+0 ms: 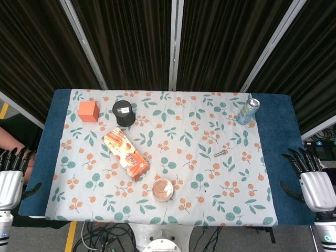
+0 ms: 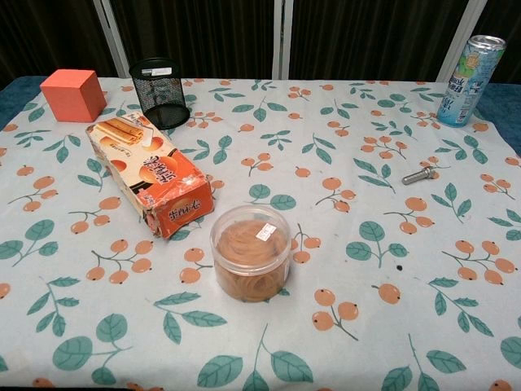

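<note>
While both hands are kept off the table's side edges, nothing is held: left hand (image 1: pixel 10 181) and right hand (image 1: pixel 314 181) are seen with fingers spread apart. Nearest the left hand, the orange cube is laid flat; nearest the right, the small metal piece (image 1: pixel 221 153). Round tub (image 1: pixel 163 189) is stood at front centre.

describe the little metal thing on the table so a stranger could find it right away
Start at the floral tablecloth and go to its right half, below the upright drink can at the far right corner. There a small silver metal pin lies flat on the cloth, alone. It is the only bare-metal item, far smaller than the boxes and tub.
</note>
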You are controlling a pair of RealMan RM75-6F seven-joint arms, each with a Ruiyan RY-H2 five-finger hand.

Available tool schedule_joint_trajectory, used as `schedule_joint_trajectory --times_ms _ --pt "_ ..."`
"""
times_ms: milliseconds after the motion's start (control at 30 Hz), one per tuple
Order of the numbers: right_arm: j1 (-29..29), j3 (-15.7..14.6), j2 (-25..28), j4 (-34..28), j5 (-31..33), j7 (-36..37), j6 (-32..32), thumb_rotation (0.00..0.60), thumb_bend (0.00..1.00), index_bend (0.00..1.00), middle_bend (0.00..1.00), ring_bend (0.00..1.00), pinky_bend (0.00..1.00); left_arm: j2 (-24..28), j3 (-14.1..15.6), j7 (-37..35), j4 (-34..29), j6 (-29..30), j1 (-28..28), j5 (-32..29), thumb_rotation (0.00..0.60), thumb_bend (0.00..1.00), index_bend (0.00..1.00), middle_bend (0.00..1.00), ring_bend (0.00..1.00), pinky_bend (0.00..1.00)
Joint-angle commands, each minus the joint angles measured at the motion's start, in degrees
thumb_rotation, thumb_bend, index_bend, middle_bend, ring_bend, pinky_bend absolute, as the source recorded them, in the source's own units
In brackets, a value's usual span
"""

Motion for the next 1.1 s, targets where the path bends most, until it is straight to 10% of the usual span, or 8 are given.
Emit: schedule_joint_trajectory --times_ms 33,333,567,1100 --pt "0.0 0.0 0.1 -0.1 -0.1 0.0 -0.2 0.6 0.2 0.17 0.11 0.0 0.0 0.1 0.0 0.2 0.0 0.0 0.0 0.0 0.6 0.14 0.13 0.06 0.0 0.0" --pt "3.9 0.8 0.7 -1.1 -1.3 -2.7 -6.0 0.6 0.2 0.17 0.13 0.0 0.0 -0.4 0.2 0.5 -0.3 0.6 0.4 0.4 0.6 0.14 0.13 0.06 0.0 0.0" --pt "15.5 4.3 -3.6 -0.6 3.3 -14.5 -23.3 0.6 0.12 0.29 0.18 0.0 0.0 -0.5 0.2 1.0 -0.8 0.7 0.4 0.6 0.6 0.14 0.13 0.06 0.0 0.0" --pt "30.2 6.8 -26.7 23.6 12.5 -27.0 -36.9 0.6 0.2 0.43 0.18 0.0 0.0 -0.5 -0.1 0.1 -0.5 0.6 1.0 -1.5 0.6 0.14 0.13 0.06 0.0 0.0"
